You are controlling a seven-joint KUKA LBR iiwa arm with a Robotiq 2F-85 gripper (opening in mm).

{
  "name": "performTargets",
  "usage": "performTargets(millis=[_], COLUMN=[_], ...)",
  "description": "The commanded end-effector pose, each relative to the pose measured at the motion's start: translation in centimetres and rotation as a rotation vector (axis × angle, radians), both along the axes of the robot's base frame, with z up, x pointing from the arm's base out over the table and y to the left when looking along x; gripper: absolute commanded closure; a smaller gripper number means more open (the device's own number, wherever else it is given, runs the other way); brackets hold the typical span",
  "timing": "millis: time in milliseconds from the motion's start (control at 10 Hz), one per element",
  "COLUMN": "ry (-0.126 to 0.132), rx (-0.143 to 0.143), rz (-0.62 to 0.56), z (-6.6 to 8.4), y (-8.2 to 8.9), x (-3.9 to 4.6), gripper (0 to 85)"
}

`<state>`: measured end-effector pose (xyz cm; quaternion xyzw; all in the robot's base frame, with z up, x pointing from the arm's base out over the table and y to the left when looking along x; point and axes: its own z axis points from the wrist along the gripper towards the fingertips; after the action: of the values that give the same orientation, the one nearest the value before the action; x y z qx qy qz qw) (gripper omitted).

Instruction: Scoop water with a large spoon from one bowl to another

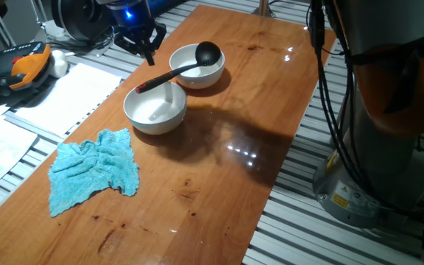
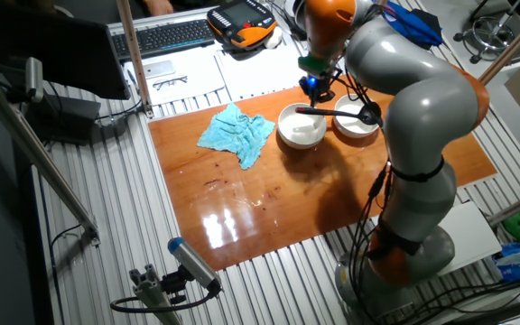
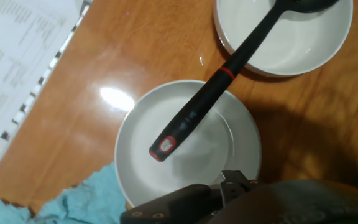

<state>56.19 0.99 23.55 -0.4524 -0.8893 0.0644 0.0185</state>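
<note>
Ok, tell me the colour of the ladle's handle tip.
Red on the large spoon tip, clearest in the hand view.

Hand view crops the large spoon (image 3: 229,68) cup — jaws visible, water indiscernible.

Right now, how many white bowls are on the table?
2. The nearer bowl sits beside the blue cloth; the farther bowl stands just apart from it and holds the cup of the large spoon. None looks hidden.

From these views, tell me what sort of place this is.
Probably a robotics lab: aluminium slatted workbench, a keyboard and teach pendant beside the wooden table, plus cabling around the arm's base.
</note>
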Motion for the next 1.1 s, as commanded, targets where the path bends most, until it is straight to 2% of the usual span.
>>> performTargets(millis=[0, 100, 300, 600, 700, 900, 1000], ry=[-0.008, -0.026, -0.044, -0.053, -0.054, -0.040, -0.046], rx=[0.012, 0.041, 0.068, 0.079, 0.071, 0.032, 0.040], rz=[0.937, 0.956, 0.968, 0.973, 0.975, 1.010, 1.009], z=[0.1, 0.1, 0.2, -0.2, -0.3, -0.2, -0.2], y=[0.0, 0.1, 0.5, 2.1, 2.6, 2.7, 2.7], x=[-0.04, -0.16, -0.52, -1.50, -1.84, -2.00, -1.99], gripper=[85.0, 85.0, 85.0, 85.0, 85.0, 85.0, 85.0])
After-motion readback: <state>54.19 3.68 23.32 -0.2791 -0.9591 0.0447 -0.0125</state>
